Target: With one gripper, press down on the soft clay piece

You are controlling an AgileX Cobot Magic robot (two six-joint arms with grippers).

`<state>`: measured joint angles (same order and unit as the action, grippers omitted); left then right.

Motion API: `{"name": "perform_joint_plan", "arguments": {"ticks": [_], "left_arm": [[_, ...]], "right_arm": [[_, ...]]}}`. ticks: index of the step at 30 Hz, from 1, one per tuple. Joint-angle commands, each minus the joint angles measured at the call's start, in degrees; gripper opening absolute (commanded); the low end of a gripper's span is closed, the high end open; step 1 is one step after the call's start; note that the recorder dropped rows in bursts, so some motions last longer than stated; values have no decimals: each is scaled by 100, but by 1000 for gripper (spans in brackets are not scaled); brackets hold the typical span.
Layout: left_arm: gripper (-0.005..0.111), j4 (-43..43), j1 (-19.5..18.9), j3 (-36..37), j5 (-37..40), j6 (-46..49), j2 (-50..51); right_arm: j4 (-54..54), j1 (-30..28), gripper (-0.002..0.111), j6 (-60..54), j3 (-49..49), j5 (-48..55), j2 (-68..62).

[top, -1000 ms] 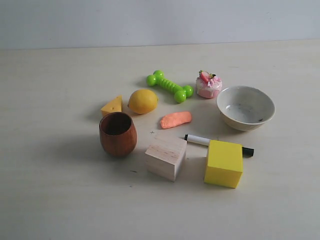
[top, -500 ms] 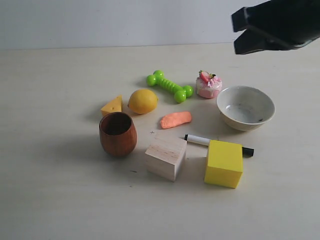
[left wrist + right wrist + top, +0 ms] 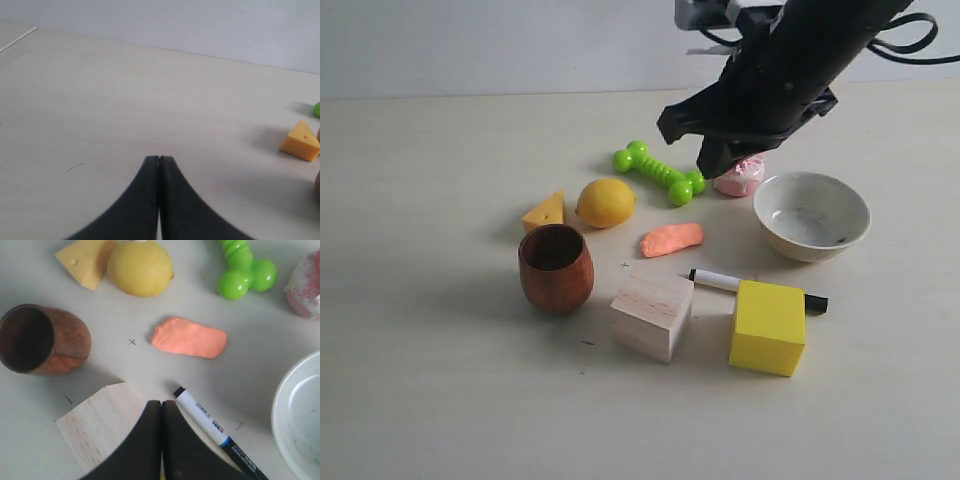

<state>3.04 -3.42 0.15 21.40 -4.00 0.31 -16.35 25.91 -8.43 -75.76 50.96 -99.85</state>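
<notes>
Where the bench [image 3: 440,400] comes closest to its near edge, a yellow block [image 3: 767,327] and a pale wooden block [image 3: 652,313] sit side by side, with a black-and-white marker [image 3: 757,288] lying just behind them and touching the yellow block's far side. Slightly farther back and toward the left edge, a brown wooden cup [image 3: 556,268] stands upright. Beyond the wooden block, near the bench's middle, lies the soft clay piece [image 3: 672,239], flat on the surface, touching nothing, between the marker and a lemon [image 3: 606,202]. A white bowl [image 3: 811,215] rests toward the right edge at about the same depth. Next to the lemon, on its left-edge side, is a cheese wedge [image 3: 544,212]. Farther toward the far edge lie a green dumbbell toy [image 3: 659,172] and a pink toy cake [image 3: 740,178], the cake partly hidden by the right arm [image 3: 790,60]. The right gripper [image 3: 161,402] hangs in the air over these toys, fingertips pressed together with nothing between them, apart from the clay. The left gripper [image 3: 159,159], its fingers likewise closed on nothing, hovers over bare bench well apart from the wedge.
</notes>
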Motion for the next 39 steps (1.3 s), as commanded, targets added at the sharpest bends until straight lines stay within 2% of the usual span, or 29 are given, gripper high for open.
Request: {"name": "perform_joint_plan", "arguments": {"ticks": [1,12,18,26,39], "left_arm": [[0,35,5,-15,-59,-36,-31],[0,35,5,-15,-59,-36,-31],[0,35,5,-15,-59,-36,-31],[0,35,5,-15,-59,-36,-31],[0,35,5,-15,-59,-36,-31]], "right_arm": [[90,11,0,-51,-63,12,-406],[-276,11,0,-51,-90,-148,-1112],[-276,25,0,-51,-580,38,-1304],[301,274,0,107,-1306,359,-1934],[464,274,0,107,-1565,49,-2607]]}}
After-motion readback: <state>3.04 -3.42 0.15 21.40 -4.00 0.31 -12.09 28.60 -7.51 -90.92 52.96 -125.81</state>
